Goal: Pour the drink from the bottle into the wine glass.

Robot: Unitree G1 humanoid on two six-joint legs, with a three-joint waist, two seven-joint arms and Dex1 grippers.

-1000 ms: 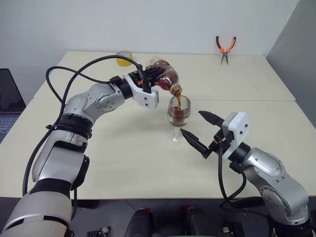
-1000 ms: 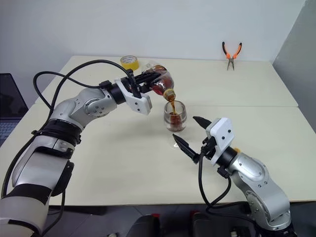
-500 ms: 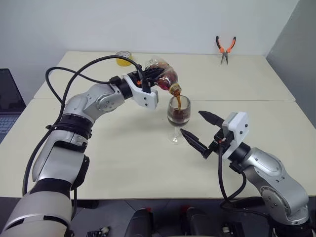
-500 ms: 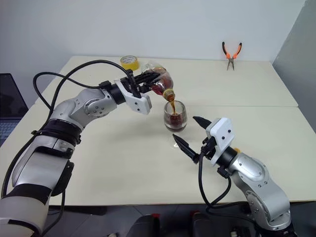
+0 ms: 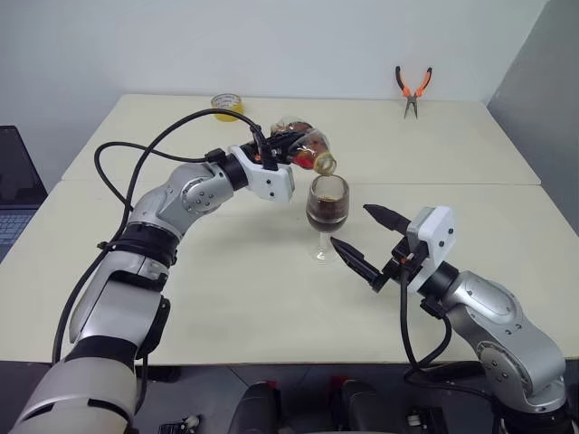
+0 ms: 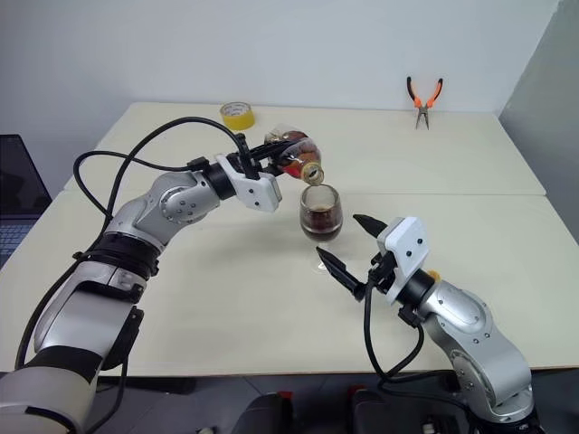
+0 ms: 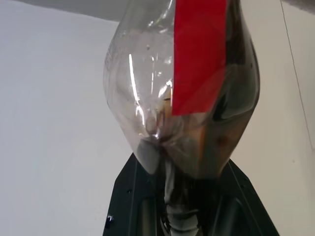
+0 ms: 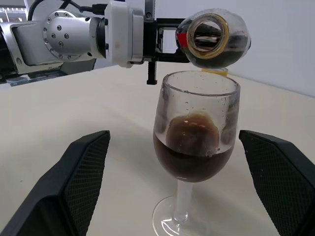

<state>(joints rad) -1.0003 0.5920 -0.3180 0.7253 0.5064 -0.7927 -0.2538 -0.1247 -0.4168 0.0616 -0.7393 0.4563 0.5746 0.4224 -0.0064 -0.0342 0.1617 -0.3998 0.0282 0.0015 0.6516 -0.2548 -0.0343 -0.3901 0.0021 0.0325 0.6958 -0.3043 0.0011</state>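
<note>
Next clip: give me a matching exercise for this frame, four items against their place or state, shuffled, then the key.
Items:
1. bottle
2. wine glass
3. pliers
4. right claw

States:
A. open, beside the stem
B. far table edge
C. tilted, held by the left claw
D. upright, partly filled with dark drink

Pairs: 1-C, 2-D, 3-B, 4-A

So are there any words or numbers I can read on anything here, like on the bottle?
None can be read.
The bottle: its red label is plain red, with no letters showing.
The wine glass: no print on it.
The yellow tape roll and the pliers: too small to tell if they carry any writing.
</note>
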